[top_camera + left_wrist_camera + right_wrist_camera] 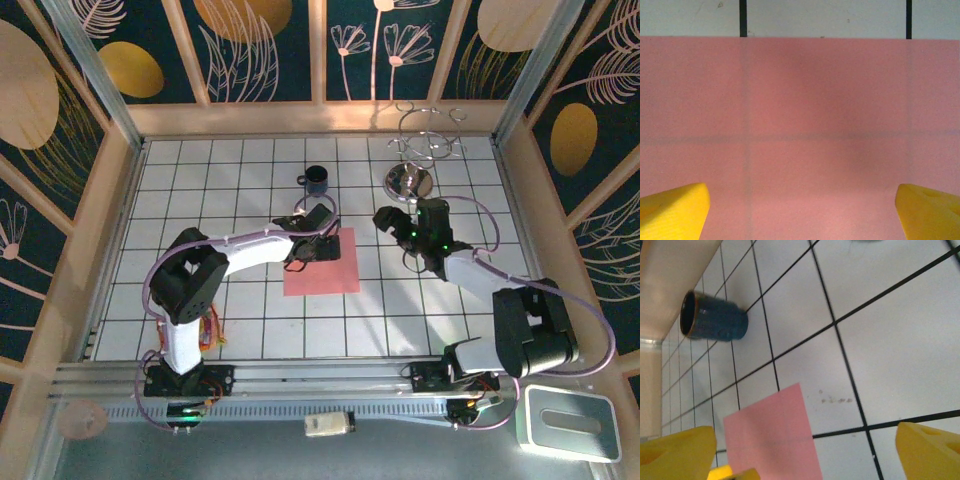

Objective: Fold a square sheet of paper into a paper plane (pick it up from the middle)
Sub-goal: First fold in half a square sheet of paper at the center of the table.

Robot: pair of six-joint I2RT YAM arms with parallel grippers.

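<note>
The pink-red paper [325, 268] lies flat on the tiled table as an unfolded square sheet, not a dart. In the left wrist view the paper [805, 110] spreads close beneath the camera, with tile lines showing faintly through it. My left gripper [311, 240] hangs low over the sheet's far-left part, open, its yellow fingers [675, 210] wide apart and nothing between them [801, 195]. My right gripper [388, 219] is open to the right of the sheet, over bare tile [802, 432]. From there the paper's corner [772, 435] shows at lower left.
A dark blue mug [317, 180] stands upright behind the sheet, also seen by the right wrist camera as the mug [715, 316]. A wire rack on a shiny round base [408, 181] stands at the back right. Wooden walls [320, 118] ring the table.
</note>
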